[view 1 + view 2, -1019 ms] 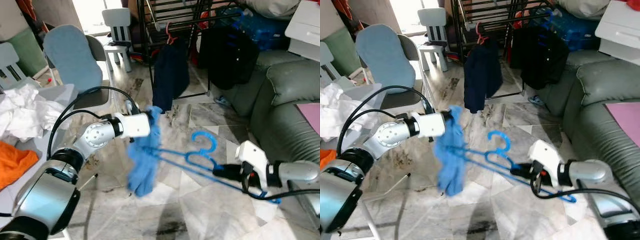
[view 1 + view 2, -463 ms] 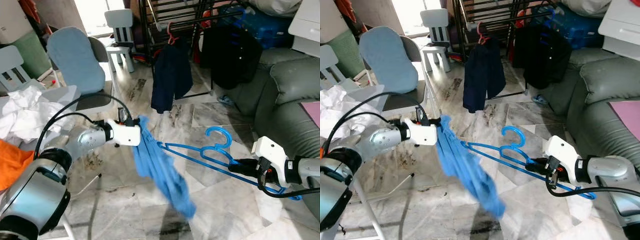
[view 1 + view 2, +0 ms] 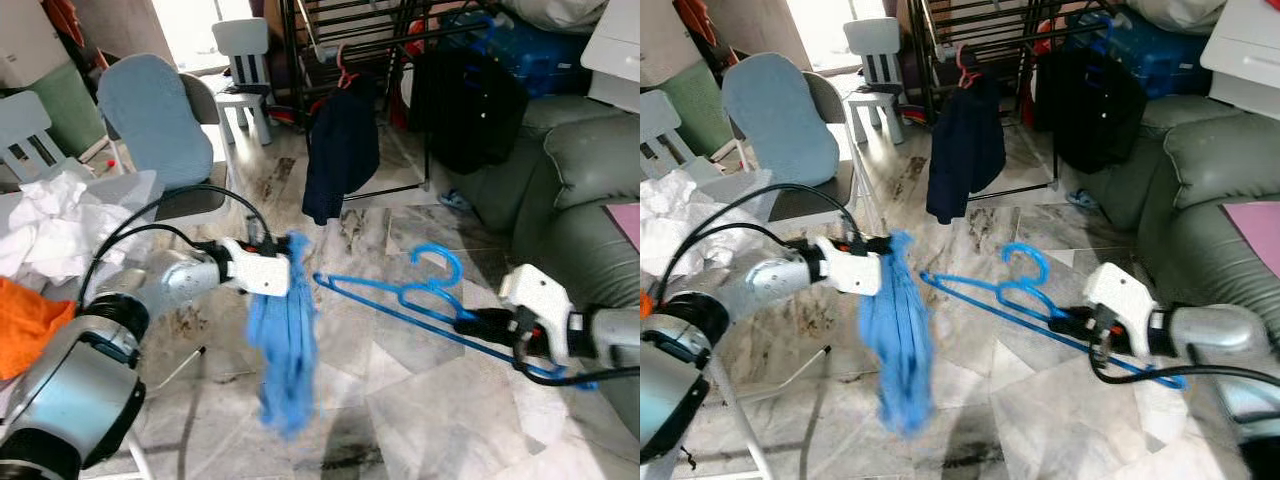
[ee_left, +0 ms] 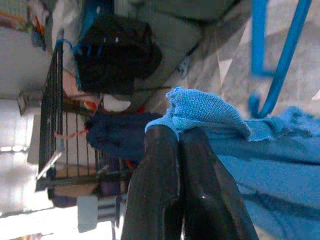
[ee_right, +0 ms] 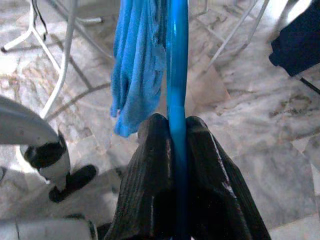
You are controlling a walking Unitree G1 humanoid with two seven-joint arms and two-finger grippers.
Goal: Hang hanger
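Hanger: blue plastic hanger [image 3: 400, 300] held level above the marble floor [image 3: 420, 400], well short of the black metal rack [image 3: 350, 30].
Right gripper [image 3: 470, 322]: clenched on the hanger's bar.
Left gripper [image 3: 292, 270]: pinching blue knit cloth [image 3: 283, 340], which dangles beside the hanger's tip.
Rack: dark garments [image 3: 342, 150] hanging beyond.

Marble tile floor [image 3: 420, 400], stained, across lower frame. Grey chair with blue padded back [image 3: 150, 120] upper left. Small pale child chair [image 3: 243, 55] top centre-left. Black clothes rack [image 3: 350, 40] top centre; dark navy garment [image 3: 340, 150] hanging on red hanger, black garment [image 3: 470, 100] beside it to right. Grey sofa [image 3: 580, 170] at right edge. White crumpled cloth [image 3: 50, 225] at left; orange cloth [image 3: 25, 320] below it.
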